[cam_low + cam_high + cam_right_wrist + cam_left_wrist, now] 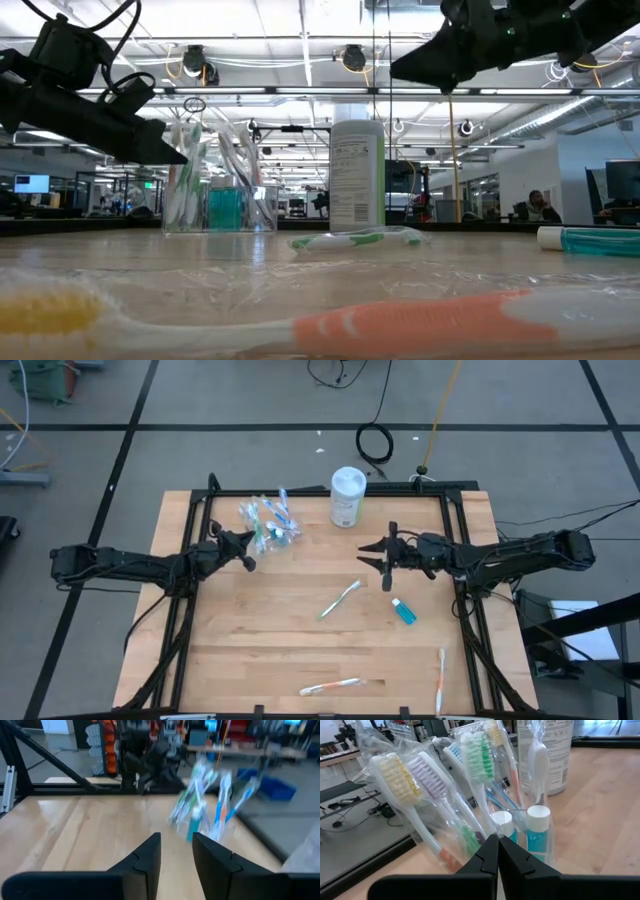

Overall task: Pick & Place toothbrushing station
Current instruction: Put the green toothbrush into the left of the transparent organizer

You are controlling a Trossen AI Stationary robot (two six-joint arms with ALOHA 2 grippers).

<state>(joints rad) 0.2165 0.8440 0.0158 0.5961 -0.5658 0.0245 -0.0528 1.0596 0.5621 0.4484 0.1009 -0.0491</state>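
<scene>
The wooden table fills the middle of the high view. At its upper centre stands the white canister; left of that, the clear cup bristles with wrapped toothbrushes and tubes. The left gripper, fingers pressed together and empty, sits just below-left of the cup. The right gripper, at centre right, has its fingers apart with nothing between them. The nearest loose piece to it is the green-and-white toothbrush, lying below-left of the fingertips, its long axis slanting from lower left to upper right. The teal tube lies just below that gripper. Two orange-handled brushes rest along the bottom edge.
</scene>
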